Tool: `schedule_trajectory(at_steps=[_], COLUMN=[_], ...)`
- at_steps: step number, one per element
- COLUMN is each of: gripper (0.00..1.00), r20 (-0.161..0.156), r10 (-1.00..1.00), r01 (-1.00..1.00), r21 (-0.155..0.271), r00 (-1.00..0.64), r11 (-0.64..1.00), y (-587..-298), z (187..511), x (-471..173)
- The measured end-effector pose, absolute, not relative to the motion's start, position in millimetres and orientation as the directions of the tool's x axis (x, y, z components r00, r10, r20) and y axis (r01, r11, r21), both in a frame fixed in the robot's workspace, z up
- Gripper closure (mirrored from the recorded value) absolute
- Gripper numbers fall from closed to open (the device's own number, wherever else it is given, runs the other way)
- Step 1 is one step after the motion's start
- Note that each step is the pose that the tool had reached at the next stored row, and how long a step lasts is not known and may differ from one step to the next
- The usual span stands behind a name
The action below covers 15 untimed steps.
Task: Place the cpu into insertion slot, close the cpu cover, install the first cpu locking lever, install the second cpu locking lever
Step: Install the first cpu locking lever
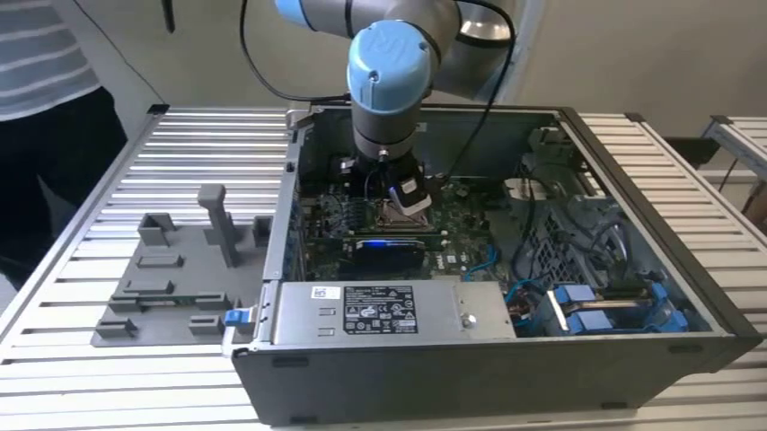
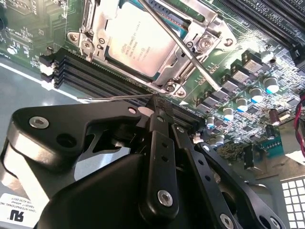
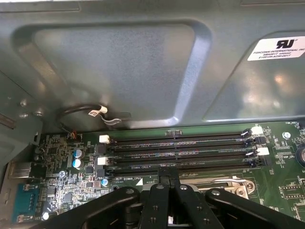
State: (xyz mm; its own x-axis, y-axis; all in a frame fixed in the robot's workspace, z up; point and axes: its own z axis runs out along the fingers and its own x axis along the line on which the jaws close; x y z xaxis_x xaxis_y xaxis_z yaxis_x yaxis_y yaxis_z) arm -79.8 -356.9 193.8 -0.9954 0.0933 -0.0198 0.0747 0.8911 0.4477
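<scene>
Silver-tan cpu (image 2: 138, 45), silver cpu cover (image 2: 97, 28), green circuit board (image 2: 28, 28), blue-capped arm (image 1: 390, 63)

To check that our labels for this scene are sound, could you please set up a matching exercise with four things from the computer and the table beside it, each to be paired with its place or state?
Things:
A. cpu
B. cpu cover
C. memory slots
D. grey fixture plate

Places or states:
1. Outside the computer case, at the exterior view's left
2. Long black rows, empty
3. Silver frame lying flat around the chip
4. Seated, metal top showing through the frame's window

Pairs: A-4, B-3, C-2, D-1.
</scene>
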Motion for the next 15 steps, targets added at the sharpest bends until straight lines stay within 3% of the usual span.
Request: schedule_trajectory(at_steps=[15], gripper=[0.89], r20=[-0.021], r10=[0.094], r01=[0.075], r21=[0.448], r00=[-0.995], r11=[0.891], y=[-358.8], z=[193.6], x=[-80.0])
